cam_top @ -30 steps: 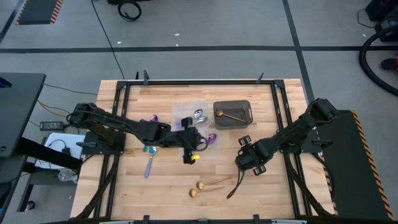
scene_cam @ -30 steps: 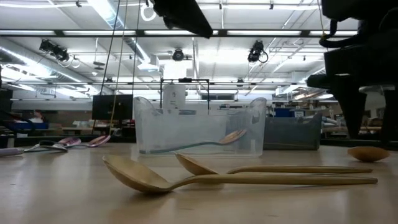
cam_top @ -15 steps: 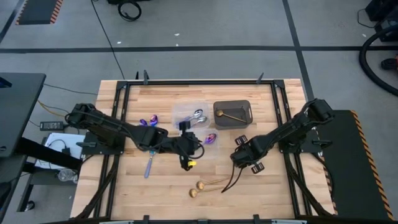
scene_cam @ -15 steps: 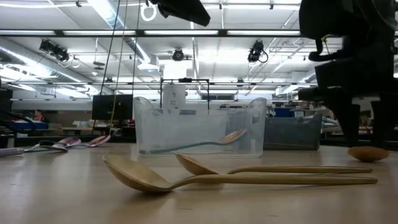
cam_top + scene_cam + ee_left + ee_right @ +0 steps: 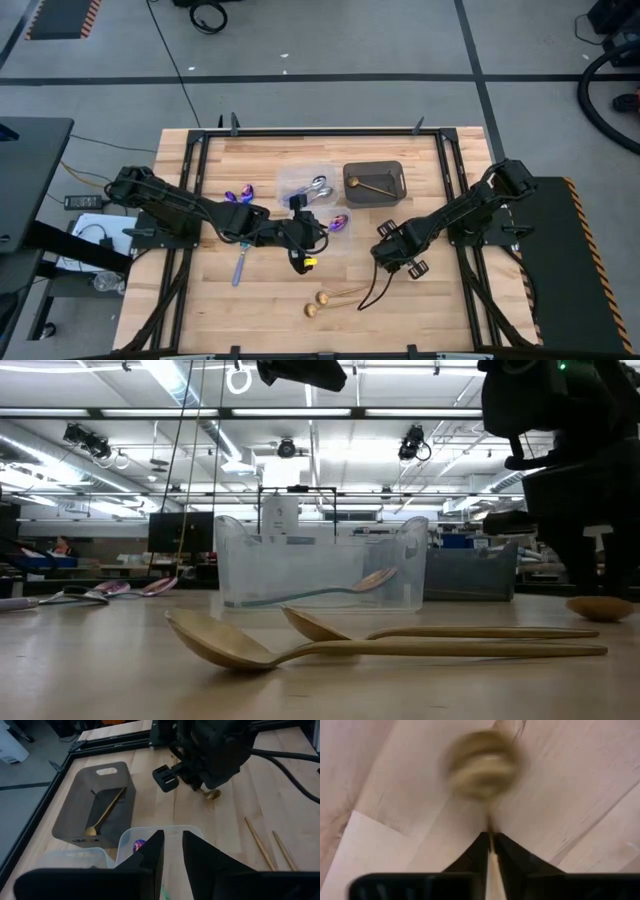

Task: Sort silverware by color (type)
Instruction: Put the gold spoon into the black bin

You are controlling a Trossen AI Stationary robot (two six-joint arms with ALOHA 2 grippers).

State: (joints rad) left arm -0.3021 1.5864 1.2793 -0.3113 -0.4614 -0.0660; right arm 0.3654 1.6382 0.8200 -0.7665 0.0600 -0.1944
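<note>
My right gripper points down at the table's right middle, shut on a gold spoon whose bowl sits at the table top. Two more gold spoons lie near the front edge. My left gripper hovers above a clear tub, a narrow gap between its fingers and nothing in it. A purple spoon with a teal handle lies in that tub, its bowl leaning on the tub's wall. Purple spoons and a blue-handled utensil lie at the left. My right gripper pinches the gold spoon's thin handle between its two fingers, a short way back from the bowl. The fingers come from above, pointing down. The bowl stands out in front of the fingertips, low at the table top; whether it is lifted clear I cannot tell.
A dark tub at the far middle holds one gold spoon. Beside it a second clear tub holds silver spoons. A black cable hangs from my right arm toward the near edge.
My right gripper has come down over the lone gold spoon, shifting a little toward the table's middle and rolling its wrist. Its fingers, apart half a second ago, have shut on the handle. The spoon's bowl has slid slightly along the table.
</note>
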